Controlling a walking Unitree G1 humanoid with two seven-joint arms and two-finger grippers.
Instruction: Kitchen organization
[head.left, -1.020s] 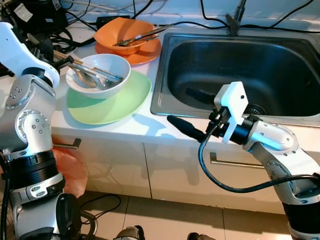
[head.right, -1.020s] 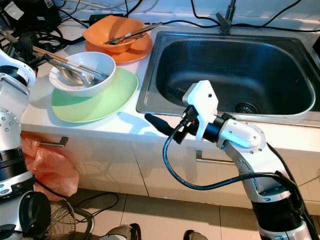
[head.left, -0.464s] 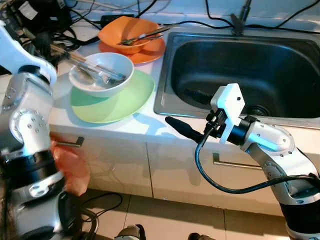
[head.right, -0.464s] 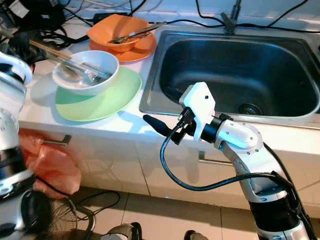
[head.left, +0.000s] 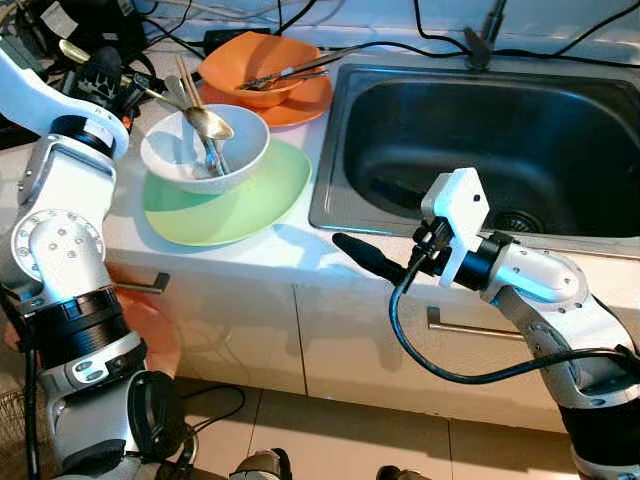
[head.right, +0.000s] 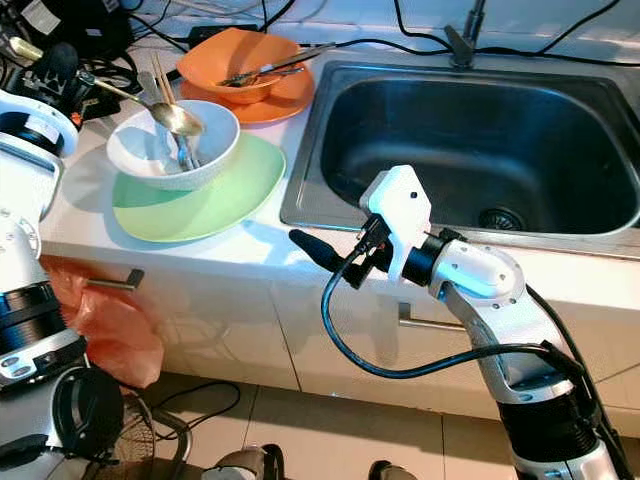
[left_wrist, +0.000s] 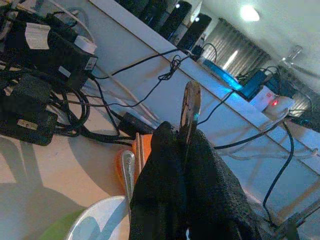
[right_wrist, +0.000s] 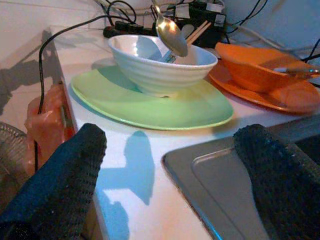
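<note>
My left gripper (left_wrist: 187, 150) clamps a thin, slick spoon (head.left: 205, 122) by its handle over the bowl (head.left: 205, 150); my right gripper (right_wrist: 170, 175) waits, fingers apart, at the bench's front edge.

Left arm: raised at the far left of the scene, silver elbow and shoulder joints stacked vertically, white forearm shell angled up and away toward the far left corner. The left hand (head.left: 100, 75) sits at the end of that forearm; its black fingers (left_wrist: 165, 170) are pressed together — clamped on a thin metal handle, as the left wrist view shows.

Right arm: extended from the near right, elbow bent, forearm running leftward and slightly far. A black cable loops beneath the wrist. The white wrist housing stands upright. The right hand (head.left: 385, 230) points left — fingers (right_wrist: 55, 175) spread well apart, holding nothing.
</note>
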